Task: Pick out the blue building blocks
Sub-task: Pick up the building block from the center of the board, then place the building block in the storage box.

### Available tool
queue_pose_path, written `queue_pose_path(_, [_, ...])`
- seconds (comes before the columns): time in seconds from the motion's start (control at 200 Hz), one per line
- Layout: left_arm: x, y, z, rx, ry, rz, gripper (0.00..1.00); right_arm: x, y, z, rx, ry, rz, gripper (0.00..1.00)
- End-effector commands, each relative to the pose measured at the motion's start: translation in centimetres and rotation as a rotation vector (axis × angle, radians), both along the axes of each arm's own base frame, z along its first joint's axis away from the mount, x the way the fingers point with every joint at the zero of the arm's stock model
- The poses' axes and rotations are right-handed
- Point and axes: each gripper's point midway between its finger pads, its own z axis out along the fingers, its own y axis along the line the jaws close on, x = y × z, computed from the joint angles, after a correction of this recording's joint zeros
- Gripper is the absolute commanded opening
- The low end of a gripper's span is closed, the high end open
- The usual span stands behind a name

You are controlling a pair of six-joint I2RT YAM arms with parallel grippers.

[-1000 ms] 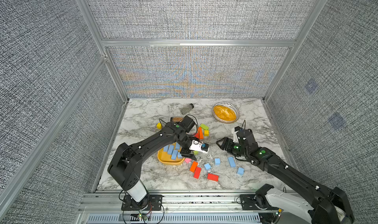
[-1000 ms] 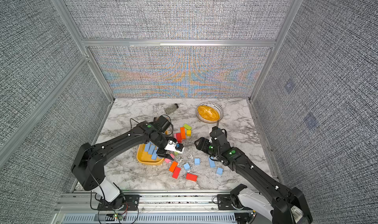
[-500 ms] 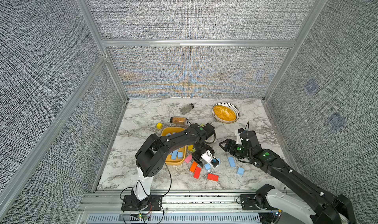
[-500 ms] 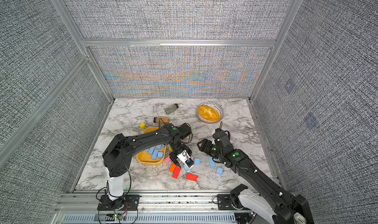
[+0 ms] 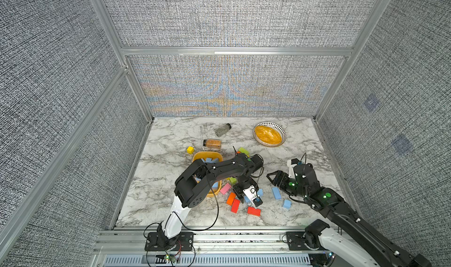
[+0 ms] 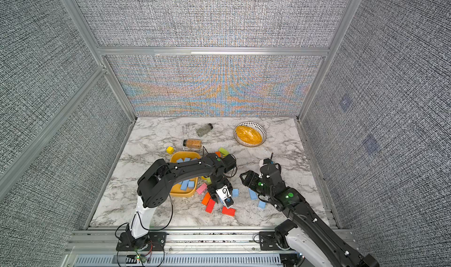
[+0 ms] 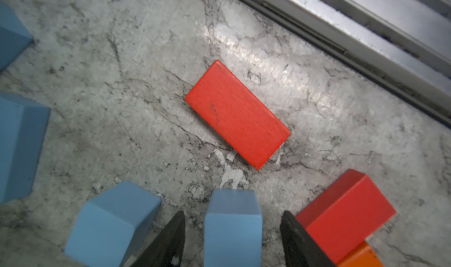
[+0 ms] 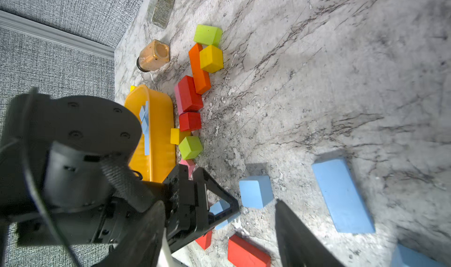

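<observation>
In both top views we see the tray [image 5: 207, 153] at the left, already holding several blue blocks [image 6: 188, 184] (a fair share of the sorting looks done). The left arm, which hung over that tray a second ago, has swung out to the loose pile just right of it. In the left wrist view the left gripper [image 7: 232, 213] now straddles a blue block [image 7: 233, 229] standing on the marble. The jaws are apart, with a sliver of gap at each side, and nothing is held yet. We judge that the drop-off is over and the next pick is about to close. A red brick [image 7: 346, 212] lies just beside one finger, so a nudge there is possible.

Further right, the right gripper [image 5: 271, 180] has barely shifted. It hovers with its fingers spread and empty, near a blue brick [image 5: 276, 193] and a blue cube [image 5: 287, 203] that lie on the table. With these outside the tray, we reckon several picks remain.
</observation>
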Motion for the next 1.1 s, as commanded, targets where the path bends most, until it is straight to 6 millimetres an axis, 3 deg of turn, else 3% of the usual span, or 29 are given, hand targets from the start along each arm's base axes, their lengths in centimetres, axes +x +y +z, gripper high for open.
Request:
queue_pose_path(0.0, [0.5,0.3,-0.8,0.017,-0.036,-0.042,0.53,0.0,-0.6,0.2,-0.002,-0.001,-0.037,0.7])
queue_pose_path(0.125, [0.4,0.0,-0.5,0.011,-0.023,-0.036,0.37,0.0,-0.6,0.2,0.0,0.001,-0.037,0.66])
queue_pose_path(0.265, [-0.4,-0.6,1.9,-0.009,0.043,0.012,0.2,0.6,-0.1,0.3,0.006,-0.008,-0.032,0.65])
queue_pose_path(0.42, [-0.8,-0.9,5.0,-0.044,0.081,0.085,0.12,1.8,0.6,0.8,0.004,-0.023,-0.017,0.65])
queue_pose_path(0.525, [-1.2,-0.1,8.1,-0.06,0.124,0.15,0.12,2.9,1.9,1.1,0.024,-0.032,0.015,0.65])
queue_pose_path(0.671, [-1.0,2.3,12.7,-0.104,0.16,0.284,0.12,4.7,4.9,1.5,0.087,-0.038,0.095,0.64])
queue_pose_path(0.761, [0.2,4.5,14.1,-0.103,0.146,0.42,0.12,6.1,7.3,2.0,0.087,-0.049,0.163,0.64])
queue_pose_path(0.841, [1.4,7.2,14.5,-0.084,0.119,0.537,0.13,7.2,9.9,2.0,0.082,-0.048,0.241,0.64])
queue_pose_path(0.866, [1.8,8.1,14.5,-0.079,0.112,0.568,0.13,8.0,11.0,3.0,0.091,-0.067,0.271,0.64])
queue_pose_path(0.951, [3.9,11.0,14.3,-0.072,0.081,0.724,0.13,9.0,14.1,3.5,0.083,-0.068,0.366,0.64])
queue_pose_path(1.096, [6.9,15.0,13.1,-0.063,0.064,0.96,0.14,9.9,17.5,2.5,0.058,-0.038,0.475,0.64])
